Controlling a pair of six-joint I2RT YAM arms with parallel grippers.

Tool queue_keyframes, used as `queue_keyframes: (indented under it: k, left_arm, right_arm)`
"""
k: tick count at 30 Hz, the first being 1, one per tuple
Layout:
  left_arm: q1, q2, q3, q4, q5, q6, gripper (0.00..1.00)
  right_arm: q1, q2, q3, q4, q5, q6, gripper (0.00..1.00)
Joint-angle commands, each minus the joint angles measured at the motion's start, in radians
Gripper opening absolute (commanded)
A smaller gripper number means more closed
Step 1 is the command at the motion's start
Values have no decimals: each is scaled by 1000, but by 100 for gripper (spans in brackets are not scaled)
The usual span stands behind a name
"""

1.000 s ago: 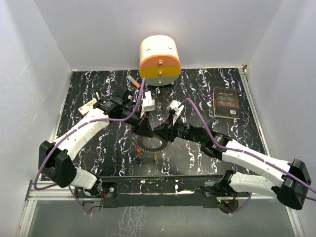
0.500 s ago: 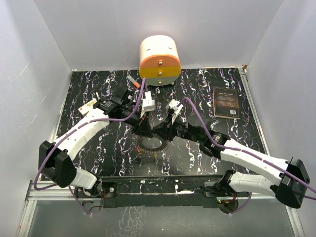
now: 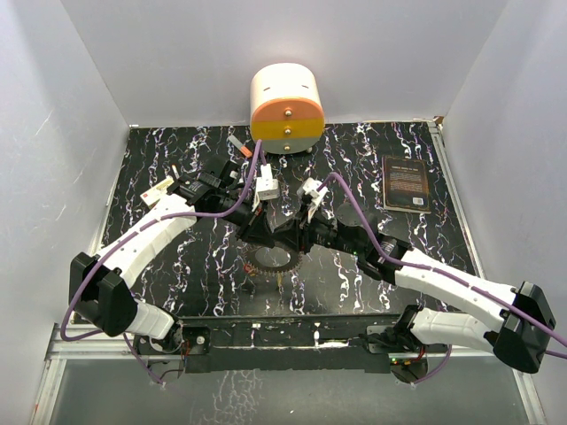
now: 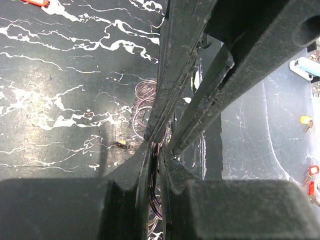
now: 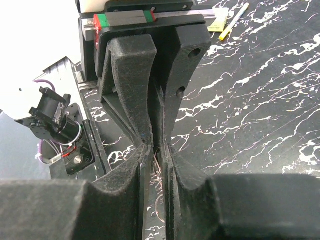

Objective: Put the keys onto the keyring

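Left claw (image 4: 159, 150) pinches keyring (image 3: 273, 262); right claw (image 5: 156, 150) slightly open around it

No legible txt anywhere. Dark booklet (image 3: 407, 184), far right on the table, has pale print on its cover, too small to read. Yellow tag (image 5: 218, 26), right wrist view: markings unreadable.

White-shelled arms (image 3: 155, 232) with black joints; purple cables (image 3: 89, 274); matte black, rough-textured tool fingers (image 5: 65, 210)
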State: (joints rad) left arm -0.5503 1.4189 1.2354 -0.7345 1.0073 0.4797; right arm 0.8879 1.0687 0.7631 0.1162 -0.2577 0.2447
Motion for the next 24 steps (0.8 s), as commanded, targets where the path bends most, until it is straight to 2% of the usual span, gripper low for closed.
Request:
queue_keyframes:
  k: [1, 6, 18, 19, 20, 22, 24]
  left_arm:
    - [-7, -46, 53, 0, 67, 16, 0]
    - [-8, -46, 56, 1, 67, 14, 0]
    - [-7, -46, 52, 10, 80, 6, 0]
    - [-8, -46, 52, 10, 83, 7, 0]
    - [-7, -46, 53, 8, 84, 9, 0]
    - [-8, -46, 55, 5, 84, 11, 0]
    - [-7, -46, 56, 4, 85, 11, 0]
  right_arm:
    - [-5, 6, 39, 53, -17, 4, 18]
    - [-7, 4, 36, 52, -23, 8, 8]
    - [-12, -42, 6, 60, 4, 4, 8]
    - [-11, -40, 5, 57, 3, 6, 10]
    - [-12, -38, 2, 58, 4, 9, 18]
    - [-13, -34, -1, 60, -6, 11, 28]
    - [-14, -24, 3, 59, -24, 12, 29]
